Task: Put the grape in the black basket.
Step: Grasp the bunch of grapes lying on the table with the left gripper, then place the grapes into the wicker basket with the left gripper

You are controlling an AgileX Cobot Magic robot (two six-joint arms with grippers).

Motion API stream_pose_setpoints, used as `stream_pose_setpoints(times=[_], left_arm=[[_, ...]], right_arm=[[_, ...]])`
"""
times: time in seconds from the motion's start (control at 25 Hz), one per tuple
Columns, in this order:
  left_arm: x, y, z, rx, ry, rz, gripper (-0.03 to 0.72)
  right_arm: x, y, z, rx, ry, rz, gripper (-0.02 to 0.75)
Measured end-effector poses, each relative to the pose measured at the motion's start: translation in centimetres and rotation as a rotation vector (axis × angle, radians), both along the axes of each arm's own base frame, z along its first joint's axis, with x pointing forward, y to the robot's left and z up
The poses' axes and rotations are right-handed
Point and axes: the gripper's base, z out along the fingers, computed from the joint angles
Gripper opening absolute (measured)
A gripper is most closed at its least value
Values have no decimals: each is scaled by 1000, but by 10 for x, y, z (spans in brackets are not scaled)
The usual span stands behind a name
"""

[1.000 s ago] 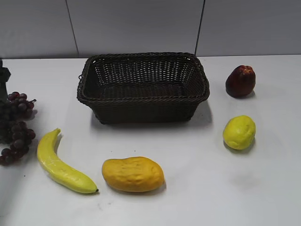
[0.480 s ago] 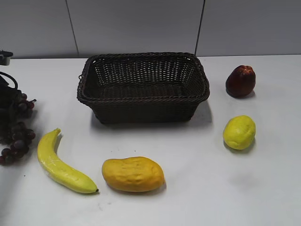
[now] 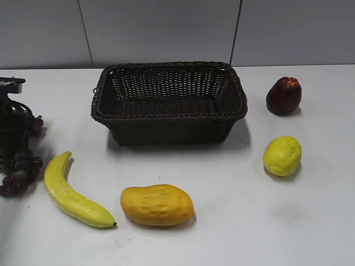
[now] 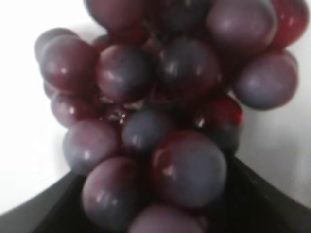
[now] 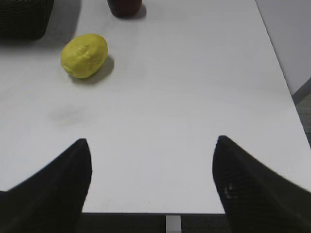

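Note:
The grape (image 3: 21,160), a long dark purple-red bunch, lies at the table's far left edge. My left gripper (image 3: 8,113) is down over the upper part of the bunch. In the left wrist view the grape (image 4: 160,97) fills the frame, and the dark jaws (image 4: 155,189) show spread on either side of it, open. The black basket (image 3: 169,113), dark woven wicker, stands empty at the middle back. My right gripper (image 5: 151,145) is open and empty over bare table near the front right edge; it does not show in the exterior view.
A banana (image 3: 71,193) lies just right of the grape. A yellow-orange mango (image 3: 157,204) lies in front of the basket. A lemon (image 3: 282,155) and a dark red apple-like fruit (image 3: 284,95) sit to the right. The lemon also shows in the right wrist view (image 5: 84,55).
My left arm has moved further in over the grape from the left edge and covers more of the bunch. The other fruit and the basket have not moved.

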Motion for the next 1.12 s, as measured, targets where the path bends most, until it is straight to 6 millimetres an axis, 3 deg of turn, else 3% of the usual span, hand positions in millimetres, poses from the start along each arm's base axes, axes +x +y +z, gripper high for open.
stream_pose_setpoints(times=[0.12,0.32,0.72,1.12], left_arm=[[2,-2,0,-19,-17,15,518],[2,-2,0,-19,-18,15,316],[6,-2,13,-18,24,15,309],[42,-6,85,-63,-170,30,304]], right_arm=[[0,0,0,0,0,0,588],[0,0,0,0,0,0,588],[0,0,0,0,0,0,588],[0,0,0,0,0,0,588]])
